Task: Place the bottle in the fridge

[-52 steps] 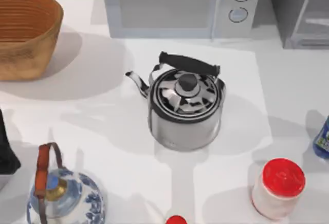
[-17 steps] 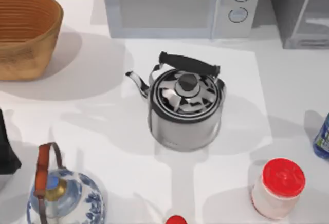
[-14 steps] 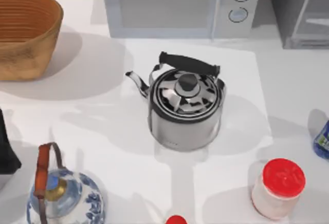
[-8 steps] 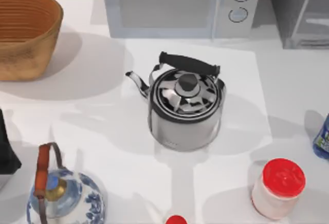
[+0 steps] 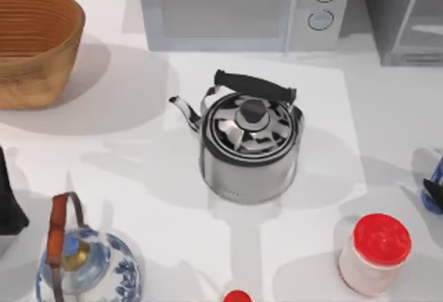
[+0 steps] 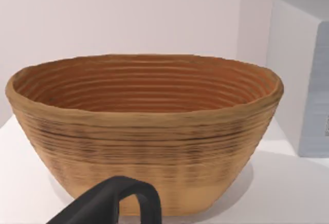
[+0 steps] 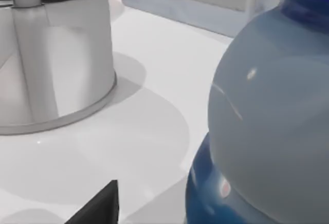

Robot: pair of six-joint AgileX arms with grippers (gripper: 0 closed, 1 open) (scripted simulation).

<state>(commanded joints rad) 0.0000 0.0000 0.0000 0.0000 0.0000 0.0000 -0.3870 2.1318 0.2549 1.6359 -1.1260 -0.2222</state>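
Now the small blue bottle [image 5: 436,190] stood at the tabletop's [image 5: 138,156] three o'clock edge, cut by the frame, with a dark claw part [image 5: 434,192] across it. From the right wrist camera the bottle [image 7: 267,126] loomed close: a pale grey-blue rounded body over a deeper blue base, glossy with small highlights, and a dark blue top at the frame's edge. A black fingertip [image 7: 97,203] of the right claw showed beside it; whether the claw was apart or clamped on the bottle, I cannot tell.

At one o'clock the dark grey boxy fridge [image 5: 405,14] with its pale grey framed see-through door stood beside the light grey microwave [image 5: 242,7] with two round knobs; nothing could be made out inside either. The woven brown oval basket [image 5: 34,42] at ten o'clock held nothing in the left wrist view [image 6: 144,131], where a black curved finger [image 6: 113,201] of the left claw sat in front of it. The left arm [image 5: 8,205] was parked at nine o'clock; its claw's state I cannot tell.

The shiny steel kettle [image 5: 249,146] with a black handle stood lidded at centre. A blue-and-white porcelain teapot [image 5: 86,267] with a brown handle sat at seven o'clock, a white jar with a red lid [image 5: 374,253] at five o'clock, capped, and a small red cap [image 5: 237,296] at six o'clock.
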